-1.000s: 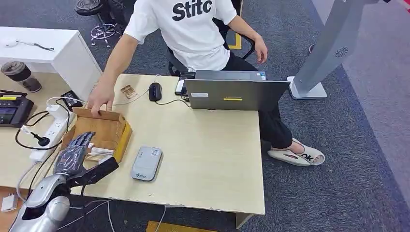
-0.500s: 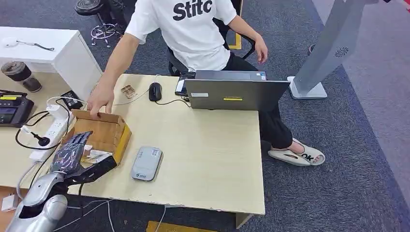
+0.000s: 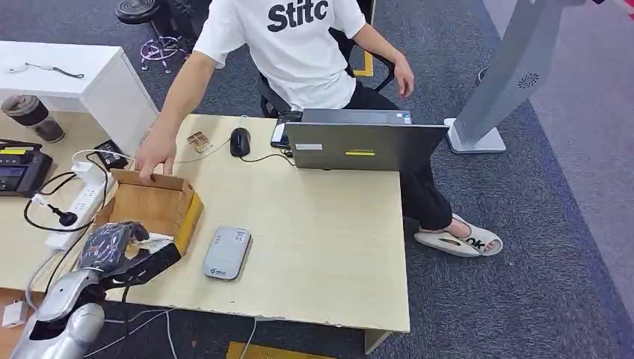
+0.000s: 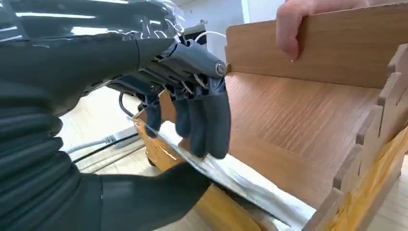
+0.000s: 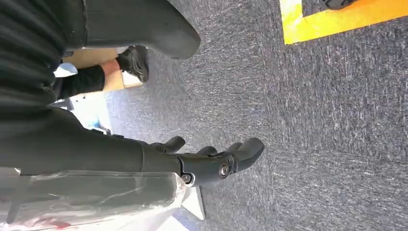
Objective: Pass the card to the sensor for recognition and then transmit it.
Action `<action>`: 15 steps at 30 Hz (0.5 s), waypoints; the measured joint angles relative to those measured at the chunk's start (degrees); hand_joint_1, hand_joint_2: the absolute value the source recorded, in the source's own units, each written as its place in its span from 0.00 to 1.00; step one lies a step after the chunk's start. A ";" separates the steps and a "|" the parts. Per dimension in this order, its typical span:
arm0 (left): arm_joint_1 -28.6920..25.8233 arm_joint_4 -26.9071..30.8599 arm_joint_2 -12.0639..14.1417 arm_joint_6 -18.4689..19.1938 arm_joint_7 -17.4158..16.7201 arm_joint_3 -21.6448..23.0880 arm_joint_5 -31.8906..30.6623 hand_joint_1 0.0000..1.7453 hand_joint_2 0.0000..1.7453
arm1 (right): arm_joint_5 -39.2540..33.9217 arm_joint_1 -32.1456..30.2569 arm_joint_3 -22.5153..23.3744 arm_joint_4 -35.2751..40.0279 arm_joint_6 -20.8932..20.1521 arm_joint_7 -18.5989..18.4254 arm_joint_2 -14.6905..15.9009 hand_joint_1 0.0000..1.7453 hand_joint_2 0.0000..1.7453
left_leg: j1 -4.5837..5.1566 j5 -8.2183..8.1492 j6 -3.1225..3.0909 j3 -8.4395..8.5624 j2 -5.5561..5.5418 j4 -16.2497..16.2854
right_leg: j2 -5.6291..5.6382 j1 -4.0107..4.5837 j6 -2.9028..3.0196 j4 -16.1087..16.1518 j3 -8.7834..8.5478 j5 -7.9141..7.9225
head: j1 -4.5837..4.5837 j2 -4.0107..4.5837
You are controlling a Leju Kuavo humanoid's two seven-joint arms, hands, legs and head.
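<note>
Left hand (image 3: 112, 243) sits at the near rim of the wooden box (image 3: 153, 206), fingers (image 4: 204, 120) curled down onto the card (image 4: 231, 175), thumb underneath, pinching it. Card lies silvery across the box's near edge, at about 8 o'clock on the bench (image 3: 321, 239). A person's hand (image 3: 155, 158) grips the box's far wall. Grey sensor (image 3: 226, 253) lies just beside the box, at its 4 o'clock. Right hand (image 5: 211, 161) hangs over carpet, fingers loosely apart, holding nothing.
</note>
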State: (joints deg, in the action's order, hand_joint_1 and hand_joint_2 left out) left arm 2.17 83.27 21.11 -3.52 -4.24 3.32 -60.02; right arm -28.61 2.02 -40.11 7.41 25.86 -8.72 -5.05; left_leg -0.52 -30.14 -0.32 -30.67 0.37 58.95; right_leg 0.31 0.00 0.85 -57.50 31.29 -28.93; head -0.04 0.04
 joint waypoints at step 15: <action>0.82 0.00 0.00 1.09 0.00 0.77 0.13 0.84 1.00 | -0.20 0.02 -0.44 0.00 0.02 0.11 0.00 0.00 1.00 | 0.00 0.00 0.00 0.01 0.02 0.00 | 0.03 0.00 0.00 0.00 0.00 0.00 | -0.02 0.00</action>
State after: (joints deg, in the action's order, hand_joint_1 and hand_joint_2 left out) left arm 3.00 83.27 21.11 -2.43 -4.24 4.09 -59.89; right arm -28.81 2.04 -40.54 7.41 25.88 -8.61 -5.05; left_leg -0.52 -30.14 -0.32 -30.67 0.39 58.95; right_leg 0.34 0.00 0.85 -57.50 31.29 -28.93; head -0.07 0.04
